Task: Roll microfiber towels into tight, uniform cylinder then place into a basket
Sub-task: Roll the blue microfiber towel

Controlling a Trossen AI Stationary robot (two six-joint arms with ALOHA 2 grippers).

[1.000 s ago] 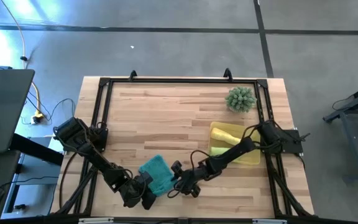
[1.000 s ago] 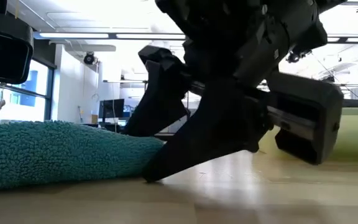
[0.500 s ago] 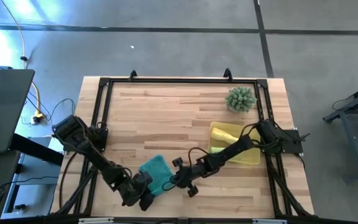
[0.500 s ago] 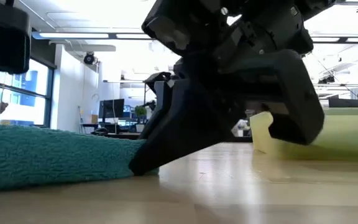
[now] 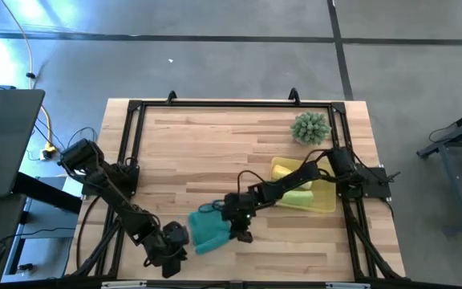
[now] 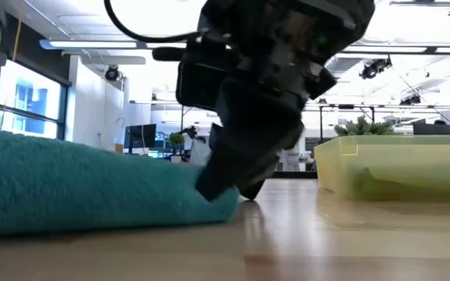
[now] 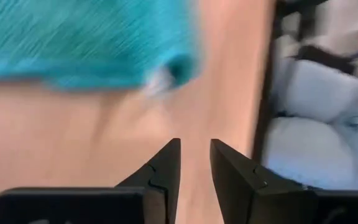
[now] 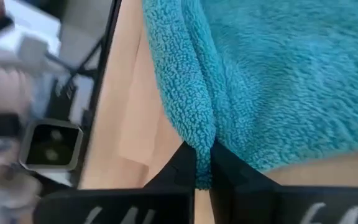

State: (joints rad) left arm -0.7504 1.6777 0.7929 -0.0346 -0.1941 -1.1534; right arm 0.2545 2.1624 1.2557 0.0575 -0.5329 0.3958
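Your right gripper (image 5: 233,227) pinches a fold of the teal towel (image 5: 208,229), bunched near the table's (image 5: 215,144) front edge | your left gripper (image 5: 175,239) is moving just left of it, fingers slightly apart, empty | the yellow basket (image 5: 326,205) sits right, holding rolled towels.

Overhead, tabletop, wrists — perhaps sharing towel (image 5: 211,229).

Two dark, multi-jointed arms are fitted, each built from matte black segments with blocky joint housings. Thin black cables are looped along the right arm. The left gripper (image 7: 194,163) is formed by two black, tapered, wedge-shaped fingers (image 7: 162,171); the right gripper (image 8: 202,163) carries matching black fingers (image 8: 182,163).
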